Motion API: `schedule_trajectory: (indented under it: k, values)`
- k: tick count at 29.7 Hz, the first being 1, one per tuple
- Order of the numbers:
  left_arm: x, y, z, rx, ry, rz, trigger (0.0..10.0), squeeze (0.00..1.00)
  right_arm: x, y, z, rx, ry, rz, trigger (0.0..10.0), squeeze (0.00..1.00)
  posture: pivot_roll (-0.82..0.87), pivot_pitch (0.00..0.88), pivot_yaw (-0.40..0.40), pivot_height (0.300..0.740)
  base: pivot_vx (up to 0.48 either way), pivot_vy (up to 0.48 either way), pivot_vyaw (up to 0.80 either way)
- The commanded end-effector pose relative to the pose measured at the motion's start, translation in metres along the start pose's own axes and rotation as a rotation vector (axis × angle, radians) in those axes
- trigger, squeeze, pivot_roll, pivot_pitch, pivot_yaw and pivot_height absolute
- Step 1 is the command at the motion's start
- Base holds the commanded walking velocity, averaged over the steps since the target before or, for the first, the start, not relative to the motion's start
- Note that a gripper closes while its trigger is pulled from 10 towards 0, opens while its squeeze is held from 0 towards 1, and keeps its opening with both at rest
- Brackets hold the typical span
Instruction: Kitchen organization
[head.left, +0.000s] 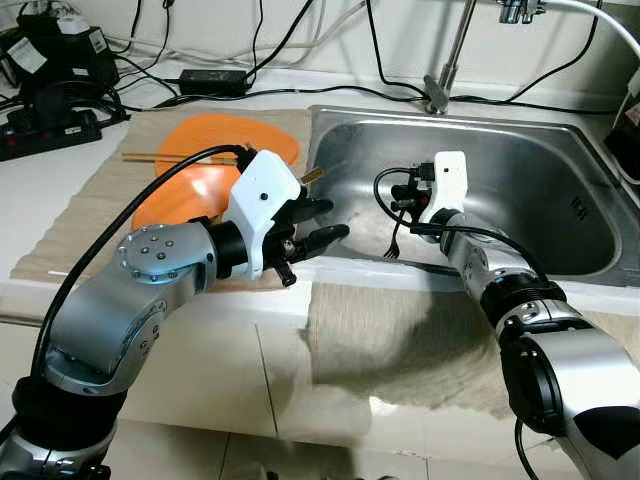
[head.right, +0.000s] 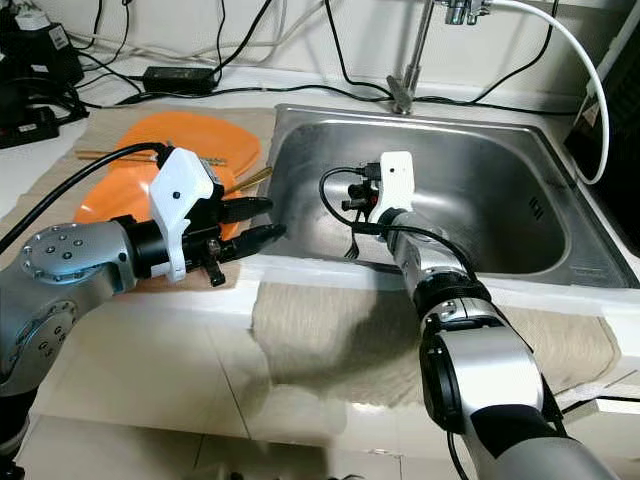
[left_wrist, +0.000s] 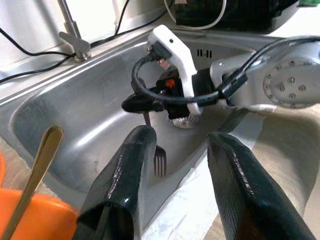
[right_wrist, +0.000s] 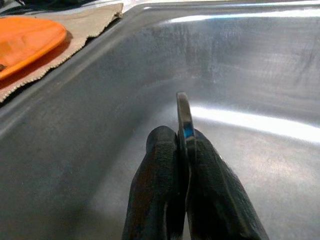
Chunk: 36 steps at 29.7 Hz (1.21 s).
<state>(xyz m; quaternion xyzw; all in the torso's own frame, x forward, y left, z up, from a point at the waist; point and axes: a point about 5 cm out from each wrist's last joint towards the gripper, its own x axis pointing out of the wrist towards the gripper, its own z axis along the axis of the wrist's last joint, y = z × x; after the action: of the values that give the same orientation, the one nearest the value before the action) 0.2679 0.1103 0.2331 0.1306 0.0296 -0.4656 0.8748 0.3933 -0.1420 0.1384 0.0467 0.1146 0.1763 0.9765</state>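
A metal fork (head.left: 393, 246) hangs tines-down inside the steel sink (head.left: 330, 118), near its front left wall. My right gripper (right_wrist: 182, 139) is shut on the fork's handle (right_wrist: 183, 112); the left wrist view shows this gripper (left_wrist: 138, 104) above the fork's tines (left_wrist: 159, 161). My left gripper (head.left: 336, 219) is open and holds nothing, hovering over the sink's front left corner, just left of the fork. Two orange plates (head.left: 215, 142) lie on a beige mat (head.left: 95, 205) left of the sink, with chopsticks (head.left: 165, 157) across them.
A faucet (head.left: 441, 88) rises behind the sink. Power bricks and black cables (head.left: 55, 125) crowd the back left of the counter. A beige towel (head.left: 400, 340) drapes over the counter's front edge. A golden utensil handle (left_wrist: 41, 159) sticks out by the plates.
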Motion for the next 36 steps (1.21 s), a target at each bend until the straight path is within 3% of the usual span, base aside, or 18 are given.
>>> schedule_trajectory:
  k: [1,2,4,5,6,15,23,25,27,31,34,36]
  values:
    - [-0.001,0.001,0.006,-0.004,-0.020,0.010,10.0,0.00,0.002,0.001,0.008,-0.007,-0.024,0.000,10.0,0.03,0.02,0.059,-0.031,0.740,0.000,0.000,0.00]
    - [0.000,0.003,0.006,-0.018,-0.025,0.026,10.0,0.00,0.002,0.001,0.006,-0.008,-0.023,-0.004,10.0,0.56,0.02,0.059,-0.030,0.740,0.000,0.000,0.00]
    - [0.000,0.004,0.007,-0.024,-0.027,0.032,10.0,0.00,0.001,0.000,0.006,-0.009,-0.022,-0.005,10.0,0.56,0.02,0.059,-0.030,0.740,0.000,0.000,0.00]
    - [0.000,0.005,0.007,-0.034,-0.033,0.040,10.0,0.00,0.001,0.001,0.005,-0.007,-0.021,-0.003,10.0,0.90,0.02,0.059,-0.030,0.740,0.000,0.000,0.00]
    - [0.000,0.006,0.008,-0.040,-0.037,0.047,10.0,0.00,0.001,0.001,0.005,-0.006,-0.020,-0.002,10.0,1.00,0.02,0.058,-0.029,0.740,0.000,0.000,0.00]
    - [-0.002,0.010,0.008,-0.037,-0.041,0.071,10.0,0.00,0.001,-0.002,0.011,0.018,-0.053,-0.016,10.0,1.00,0.02,0.046,-0.025,0.740,0.000,0.000,0.00]
    - [-0.009,0.024,0.013,-0.006,-0.062,0.154,10.0,0.00,0.002,0.000,0.027,0.030,-0.126,0.026,10.0,1.00,0.02,0.022,-0.034,0.740,0.000,0.000,0.00]
    - [-0.017,0.037,0.017,0.056,-0.071,0.251,10.0,0.00,0.001,0.003,0.040,0.033,-0.198,0.096,10.0,0.88,0.03,0.006,-0.046,0.740,0.000,0.000,0.00]
    - [-0.025,0.049,0.018,0.091,-0.065,0.329,10.0,0.00,-0.003,0.002,0.054,0.031,-0.290,0.138,10.0,0.00,0.03,0.000,-0.050,0.740,0.000,0.000,0.00]
    - [-0.037,0.064,0.017,0.085,-0.046,0.390,10.0,0.00,-0.013,-0.001,0.073,0.045,-0.403,0.192,10.0,0.00,0.03,0.000,-0.047,0.740,0.000,0.000,0.00]
    - [-0.045,0.071,0.009,0.102,0.018,0.407,10.0,0.00,-0.023,0.002,0.074,-0.006,-0.415,0.263,10.0,0.00,0.03,0.000,-0.049,0.740,0.000,0.000,0.00]
    - [-0.048,0.076,0.002,0.069,0.061,0.426,10.0,0.00,-0.031,0.007,0.070,-0.039,-0.405,0.331,10.0,0.00,0.03,0.000,-0.053,0.740,0.000,0.000,0.00]
